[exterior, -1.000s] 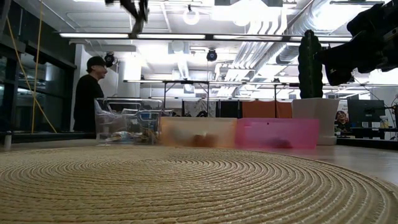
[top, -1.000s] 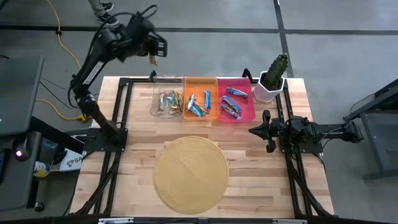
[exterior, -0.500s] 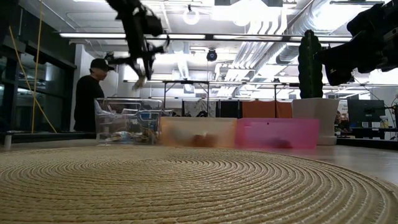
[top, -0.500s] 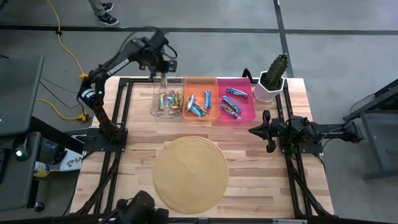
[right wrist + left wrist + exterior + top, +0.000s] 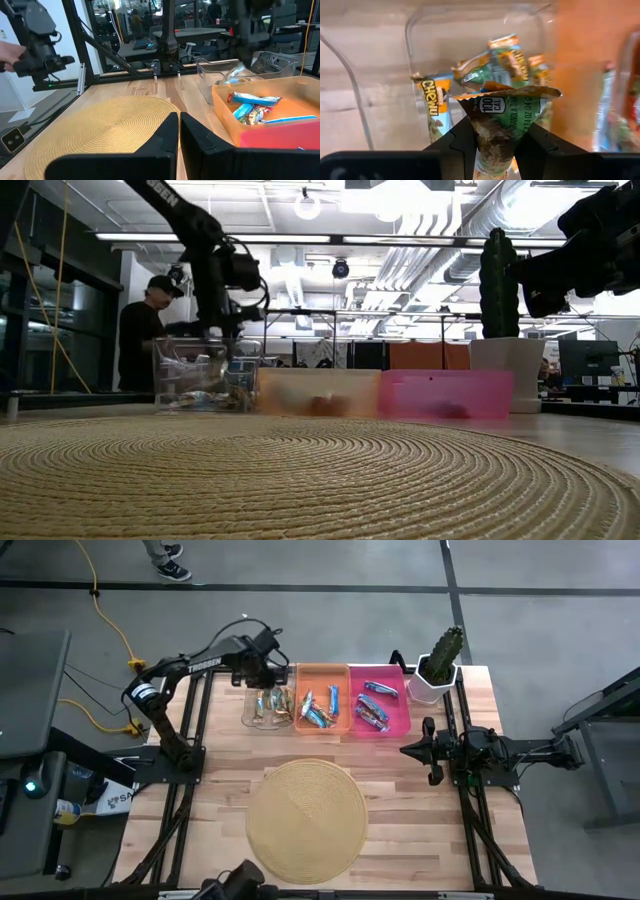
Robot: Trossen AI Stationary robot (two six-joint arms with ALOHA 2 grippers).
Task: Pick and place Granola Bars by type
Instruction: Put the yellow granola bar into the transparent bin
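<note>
**Ana:** Left wrist view first — the left gripper (image 5: 496, 142) has its fingers clamped on a green-and-tan granola bar (image 5: 502, 120), pinched low on the wrapper so the crimped end fans out ahead of them.

**Ben:** And underneath it?

**Ana:** The clear bin (image 5: 420, 30), with other tan-and-green bars (image 5: 500, 62) already lying in it. So the bar is the right type for that bin. From the high view, the gripper (image 5: 262, 667) sits over the bin's far edge (image 5: 270, 700), at about eleven o'clock from the round woven mat (image 5: 305, 820).

**Ben:** So the step is the drop. How would you do it well?

**Ana:** I'd judge it should be centred over the bin before letting go — near the rim, the bar could tip off the wall or slide toward the orange bin (image 5: 322, 698) at three o'clock of the clear one. Go low, open cleanly, lift straight up so the wrapper doesn't cling to a finger.

**Ben:** The other arm?

**Ana:** The right gripper (image 5: 410, 750) waits with its fingers together, empty, at about two o'clock from the mat, beside the pink bin (image 5: 380, 705) and the potted cactus (image 5: 440, 660).
</note>
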